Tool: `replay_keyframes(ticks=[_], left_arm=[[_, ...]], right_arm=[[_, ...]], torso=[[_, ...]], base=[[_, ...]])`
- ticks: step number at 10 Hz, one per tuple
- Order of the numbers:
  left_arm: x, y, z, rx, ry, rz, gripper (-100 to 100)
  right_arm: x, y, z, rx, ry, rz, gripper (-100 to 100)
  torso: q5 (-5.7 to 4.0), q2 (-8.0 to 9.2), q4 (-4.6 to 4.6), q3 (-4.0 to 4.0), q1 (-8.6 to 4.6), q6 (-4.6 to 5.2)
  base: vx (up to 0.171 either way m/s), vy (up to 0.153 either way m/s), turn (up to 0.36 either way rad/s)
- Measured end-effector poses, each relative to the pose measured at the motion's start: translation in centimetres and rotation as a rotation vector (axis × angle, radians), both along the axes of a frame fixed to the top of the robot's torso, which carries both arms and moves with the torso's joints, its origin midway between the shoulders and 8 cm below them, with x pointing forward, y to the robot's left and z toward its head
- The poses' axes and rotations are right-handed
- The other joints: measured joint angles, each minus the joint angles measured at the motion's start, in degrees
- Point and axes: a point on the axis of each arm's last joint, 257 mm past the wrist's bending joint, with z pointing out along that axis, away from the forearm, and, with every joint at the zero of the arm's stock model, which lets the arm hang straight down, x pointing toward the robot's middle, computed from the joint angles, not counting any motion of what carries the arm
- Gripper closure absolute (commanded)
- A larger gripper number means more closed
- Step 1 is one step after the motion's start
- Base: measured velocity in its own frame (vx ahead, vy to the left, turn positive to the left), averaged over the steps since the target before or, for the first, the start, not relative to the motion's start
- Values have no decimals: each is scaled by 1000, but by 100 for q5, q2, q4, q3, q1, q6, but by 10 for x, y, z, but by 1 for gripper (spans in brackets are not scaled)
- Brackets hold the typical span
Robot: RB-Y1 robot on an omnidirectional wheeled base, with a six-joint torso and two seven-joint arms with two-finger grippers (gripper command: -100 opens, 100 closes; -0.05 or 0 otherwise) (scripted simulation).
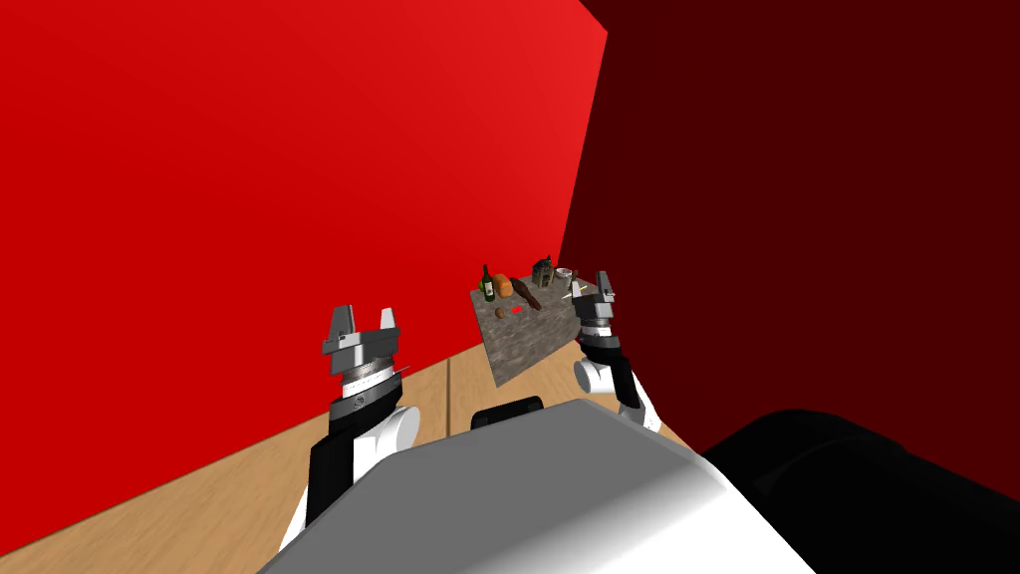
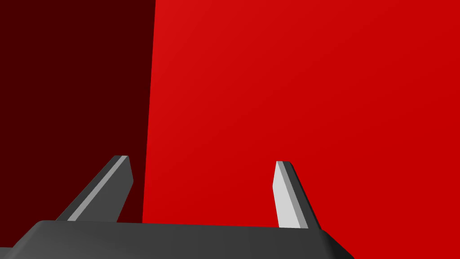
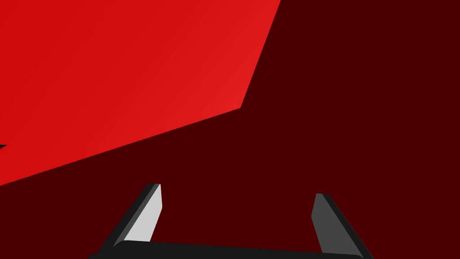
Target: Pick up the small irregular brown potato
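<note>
the small brown potato [image 1: 501, 313] lies untouched on the grey mottled table [image 1: 528, 351], toward the side nearer the bright red wall [image 1: 249, 199], just beside a small red item [image 1: 518, 310] and near a green bottle [image 1: 487, 285]. the right gripper [image 1: 604, 284] shows at the table's far edge with fingers spread and empty, while the left gripper [image 1: 365, 315] is well apart from the table, also released. the pick seems not yet begun: reaching over, descending, closing and lifting are all left.

table [image 1: 528, 351] front bare | bottle [image 1: 487, 285], loaf [image 1: 505, 286] just behind potato [image 1: 500, 312]
</note>
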Motion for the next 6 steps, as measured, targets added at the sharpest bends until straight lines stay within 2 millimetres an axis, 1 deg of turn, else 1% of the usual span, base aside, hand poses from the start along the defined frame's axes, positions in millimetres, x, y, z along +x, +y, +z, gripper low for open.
replay_keyframes(ticks=[2,5,6], left_arm=[[0,0,0,0,0,0,0],[0,0,0,0,0,0,0],[0,0,0,0,0,0,0]], right_arm=[[8,2,-3,1,21,26,-100],[25,4,-9,22,70,74,-100],[32,4,-11,34,88,92,-100]], torso=[[2,12,2,7,10,-1],[4,15,3,8,14,-1],[3,15,3,9,12,-1]], base=[[-44,36,75],[-41,38,94],[-25,25,23]])
